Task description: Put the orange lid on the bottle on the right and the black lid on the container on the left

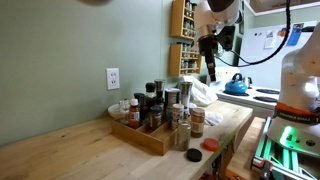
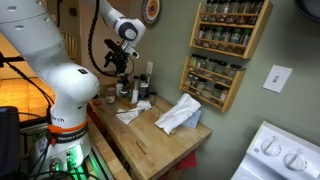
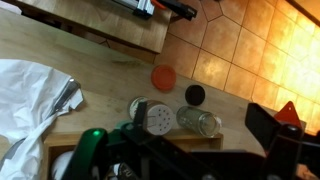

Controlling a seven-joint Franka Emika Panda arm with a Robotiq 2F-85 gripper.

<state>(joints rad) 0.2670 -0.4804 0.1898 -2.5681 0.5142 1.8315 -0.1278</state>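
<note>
Reared high over one end of the butcher-block tabletop in both exterior views: a white Franka arm, elbow bent, wrist turned down at a tilt. Carries the end effector well above the bottles, in contact with nothing. Jaws wide apart, with dark, blurred hardware along the bottom of the wrist view. Directly below, flat on bare wood near the tabletop's edge: the orange lid and, just beside it but not touching, the smaller black lid. Close to both: a container with a perforated shaker top and a clear bottle, side by side at the end of a wooden tray. Packed into that tray: upright spice bottles, mostly dark-capped. Further along the same tabletop, a crumpled white cloth. Behind, a pale green wall with a white outlet and wooden spice racks full of small jars. Beyond the tabletop's end, a blue kettle on a white stove. Past the tabletop's edge in the wrist view, a brown tiled floor.
</note>
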